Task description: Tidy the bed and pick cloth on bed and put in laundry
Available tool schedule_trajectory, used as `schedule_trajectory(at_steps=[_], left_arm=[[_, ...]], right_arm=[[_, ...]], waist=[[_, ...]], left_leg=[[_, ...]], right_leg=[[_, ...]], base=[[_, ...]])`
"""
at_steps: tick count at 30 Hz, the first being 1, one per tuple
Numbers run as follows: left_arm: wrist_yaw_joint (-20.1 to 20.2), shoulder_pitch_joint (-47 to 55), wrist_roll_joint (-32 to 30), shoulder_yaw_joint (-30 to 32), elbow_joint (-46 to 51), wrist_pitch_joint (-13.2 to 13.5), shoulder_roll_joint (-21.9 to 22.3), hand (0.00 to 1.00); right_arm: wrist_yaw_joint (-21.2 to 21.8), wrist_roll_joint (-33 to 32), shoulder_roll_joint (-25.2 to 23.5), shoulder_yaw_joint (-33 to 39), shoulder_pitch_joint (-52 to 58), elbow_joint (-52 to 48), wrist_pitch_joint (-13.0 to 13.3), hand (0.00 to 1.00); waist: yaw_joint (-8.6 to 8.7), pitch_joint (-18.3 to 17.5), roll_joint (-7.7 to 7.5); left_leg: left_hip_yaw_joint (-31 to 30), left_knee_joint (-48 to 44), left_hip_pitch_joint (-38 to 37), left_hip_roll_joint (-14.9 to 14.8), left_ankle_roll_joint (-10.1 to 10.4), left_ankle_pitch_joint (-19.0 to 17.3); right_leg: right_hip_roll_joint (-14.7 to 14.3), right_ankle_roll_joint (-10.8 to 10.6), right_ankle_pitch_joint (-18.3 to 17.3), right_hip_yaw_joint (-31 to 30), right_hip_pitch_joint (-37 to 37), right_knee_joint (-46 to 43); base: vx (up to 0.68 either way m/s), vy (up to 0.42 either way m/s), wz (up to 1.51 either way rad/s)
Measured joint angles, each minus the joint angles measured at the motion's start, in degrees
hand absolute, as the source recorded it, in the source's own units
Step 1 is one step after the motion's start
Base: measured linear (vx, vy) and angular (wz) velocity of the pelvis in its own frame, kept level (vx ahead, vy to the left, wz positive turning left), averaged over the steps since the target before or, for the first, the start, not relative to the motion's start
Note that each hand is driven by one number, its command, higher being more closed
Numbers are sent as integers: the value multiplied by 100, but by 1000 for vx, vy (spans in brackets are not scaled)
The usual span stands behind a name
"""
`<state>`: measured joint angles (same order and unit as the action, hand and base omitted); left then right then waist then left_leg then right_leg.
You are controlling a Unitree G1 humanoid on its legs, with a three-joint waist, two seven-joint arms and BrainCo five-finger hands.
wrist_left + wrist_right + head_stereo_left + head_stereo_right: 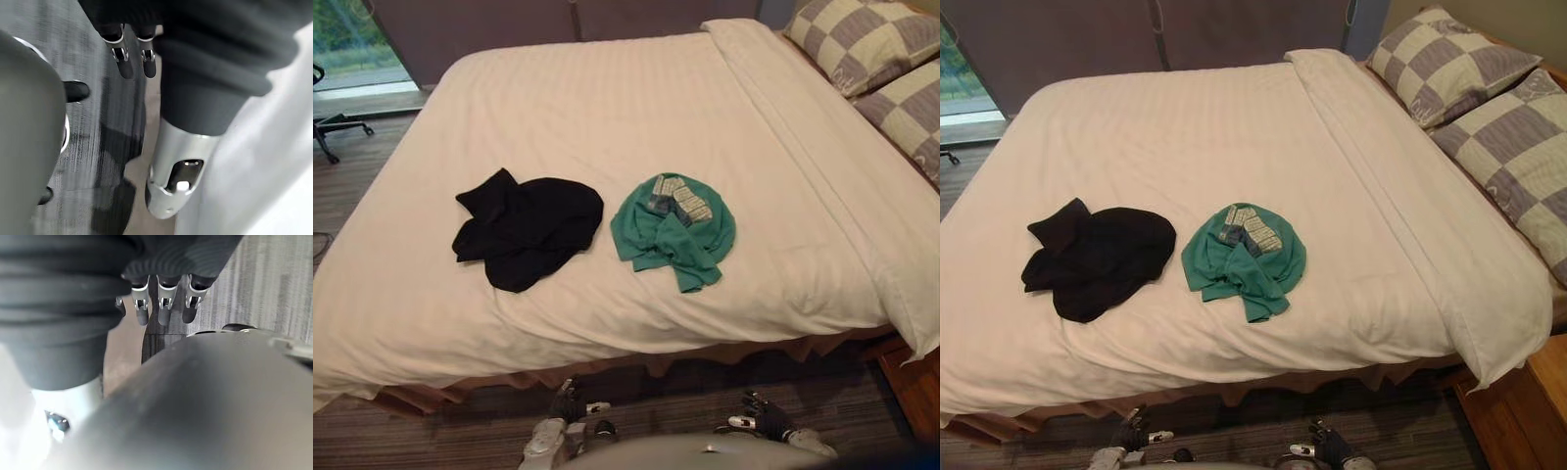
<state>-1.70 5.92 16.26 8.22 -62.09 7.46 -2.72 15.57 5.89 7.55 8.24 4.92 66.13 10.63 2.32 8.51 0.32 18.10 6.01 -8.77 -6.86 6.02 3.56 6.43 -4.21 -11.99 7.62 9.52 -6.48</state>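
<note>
A black cloth (529, 230) and a green cloth (671, 230) lie crumpled side by side on the white cover of a bed (607, 108). They sit near the bed's front edge and close together but not touching, the black one to the left. A folded grey striped part shows on top of the green cloth. Two checked pillows (1449, 59) rest at the far right of the bed, beside a folded-back strip of the cover.

Below the front edge of the bed, the left robot hand (570, 401) and the right robot hand (764, 416) hang low over the grey floor (460, 431), well apart from both cloths. In the left wrist view the left hand's fingers (124, 63) point straight out with nothing between them. In the right wrist view the right hand's fingers (164, 308) are likewise straight in a row and hold nothing.
</note>
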Motion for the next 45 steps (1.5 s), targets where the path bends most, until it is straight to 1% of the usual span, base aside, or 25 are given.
schedule_trajectory(at_steps=[1,3,4,7,10,12,13,14,16,17,19,20,22,23,24,26,29,30,32,33,36,38,40,43,45], left_arm=[[-308,11,537,183,-20,-165,34,0],[-652,22,1106,389,-50,-315,42,0],[-967,24,1563,616,-60,-389,55,0],[-1577,65,2354,1428,-190,-425,96,0],[-2105,131,2780,2431,-96,-394,-59,0],[-2328,172,2816,3108,121,-378,-315,0],[-2428,184,2812,3796,340,-368,-553,0],[-2466,190,2807,3937,391,-364,-606,0],[-2658,224,2678,4849,670,-351,-969,0],[-2721,225,2638,5028,743,-333,-1037,0],[-2844,205,2419,5639,1010,-311,-1314,0],[-2866,190,2301,5763,1059,-301,-1399,0],[-2987,143,1413,6035,1481,-265,-1749,0],[-3002,103,1107,6039,1601,-257,-1866,0],[-3004,83,585,5973,1805,-176,-2156,0],[-3003,-28,63,5646,2114,-144,-2700,0],[-2952,-456,-506,4653,2151,16,-3923,0],[-2932,-600,-606,4470,2151,45,-4106,0],[-2726,-1308,-911,3638,2173,93,-4695,0],[-2667,-1449,-964,3411,2237,89,-4785,0],[-2205,-2024,-1500,2549,2642,16,-4969,0],[-1919,-2348,-1607,2187,2840,-73,-4970,0],[-1665,-2630,-2004,1824,2982,-207,-4969,0],[-1484,-2681,-2536,1649,2989,-223,-4969,0],[-1455,-2702,-2638,1637,2991,-205,-4969,0]], right_arm=[[-122,-278,-27,75,19,1,-183,0],[-336,-699,-89,235,78,-9,-376,0],[-557,-1171,-155,400,145,-13,-539,0],[-1102,-2214,-318,1059,326,-105,-760,0],[-1597,-3072,-379,1911,507,-332,-865,0],[-1881,-3456,-302,2556,550,-479,-914,0],[-2112,-3643,-181,3141,584,-648,-948,0],[-2154,-3677,-153,3266,589,-695,-949,0],[-2297,-3724,156,4057,592,-957,-1013,0],[-2312,-3721,237,4251,597,-1000,-1039,0],[-2335,-3705,509,5013,637,-1059,-1091,0],[-2347,-3704,560,5193,649,-1060,-1089,0],[-2317,-3706,759,5775,671,-1074,-1011,0],[-2308,-3691,812,5885,669,-1091,-968,0],[-2292,-3593,946,6025,660,-1133,-868,0],[-2211,-3335,1243,6172,643,-1185,-748,0],[-1956,-2737,1856,6487,494,-1099,-572,0],[-1920,-2673,1925,6519,457,-1084,-543,0],[-1757,-2465,2050,6478,356,-998,-510,0],[-1721,-2457,2050,6417,334,-981,-513,0],[-1618,-2228,1994,5974,196,-821,-509,0],[-1613,-2082,1835,5738,191,-821,-476,0],[-1641,-2020,1559,5543,255,-826,-426,0],[-1732,-1893,1215,5224,435,-886,-428,0],[-1766,-1848,997,5072,610,-1014,-448,0]], waist=[[-4,0,0],[0,0,0],[-13,-3,-5],[-46,-11,6],[-207,-46,69],[-267,-46,73],[-317,-86,70],[-330,-96,66],[-370,-163,38],[-378,-183,26],[-452,-342,-32],[-466,-396,-55],[-499,-532,-140],[-501,-579,-186],[-509,-639,-238],[-514,-677,-288],[-510,-719,-268],[-504,-723,-261],[-465,-735,-241],[-446,-735,-236],[-298,-769,-164],[-195,-792,-138],[-82,-706,-33],[4,-613,71],[55,-605,64]], left_leg=[[-39,-1,2,-1,1,1],[-146,0,-2,0,1,1],[-234,1,3,8,1,1],[-326,3,3,14,3,2],[-283,3,4,13,6,0],[-276,3,-1,27,14,-17],[-263,3,3,30,21,-56],[-259,4,5,31,24,-64],[-221,4,11,48,31,-112],[-219,4,12,55,29,-117],[-219,3,20,72,30,-150],[-222,3,27,72,31,-159],[-233,3,44,74,29,-182],[-233,2,51,74,30,-185],[-239,2,56,76,29,-191],[-264,2,60,83,17,-200],[-264,0,114,144,-17,-182],[-267,-1,122,159,-28,-174],[-277,-2,173,191,-73,-135],[-277,-3,174,197,-79,-125],[-268,-2,218,207,-105,-82],[-268,-2,334,208,-119,-44],[-251,-2,387,206,-144,-3],[-134,-3,381,204,-156,8],[-107,-3,378,202,-156,8]], right_leg=[[-3,19,-14,48,24,-1],[-3,33,-47,142,85,-1],[3,43,-103,227,126,-22],[20,50,-234,414,204,-101],[28,50,-253,445,218,-105],[51,50,-253,530,314,-41],[51,47,-251,579,322,-42],[53,47,-251,579,320,-42],[76,42,-247,579,333,-43],[82,41,-246,579,332,-44],[99,42,-246,587,325,-45],[99,43,-245,588,321,-45],[97,47,-244,589,311,-57],[97,48,-244,588,303,-66],[97,51,-245,586,296,-87],[107,55,-245,568,263,-167],[163,57,-244,424,149,-257],[173,57,-244,406,138,-257],[187,67,-237,316,81,-257],[187,67,-236,266,66,-257],[181,72,-222,120,-33,-260],[176,74,-215,94,-118,-268],[166,67,-180,17,-217,-276],[162,63,-164,-167,-310,-368],[161,65,-163,-216,-338,-394]], base=[[56,-21,13],[52,-29,27],[47,-41,43],[28,-35,29],[26,-15,6],[12,2,13],[1,8,9],[0,0,0],[42,23,-3],[53,24,-1],[63,16,2],[76,9,5],[71,6,7],[52,8,7],[30,13,7],[2,32,7],[-35,51,-1],[-63,50,0],[-58,36,-1],[-42,25,-4],[-52,9,-7],[-71,-4,-2],[-59,12,-5],[-30,26,-20],[-18,16,-12]])
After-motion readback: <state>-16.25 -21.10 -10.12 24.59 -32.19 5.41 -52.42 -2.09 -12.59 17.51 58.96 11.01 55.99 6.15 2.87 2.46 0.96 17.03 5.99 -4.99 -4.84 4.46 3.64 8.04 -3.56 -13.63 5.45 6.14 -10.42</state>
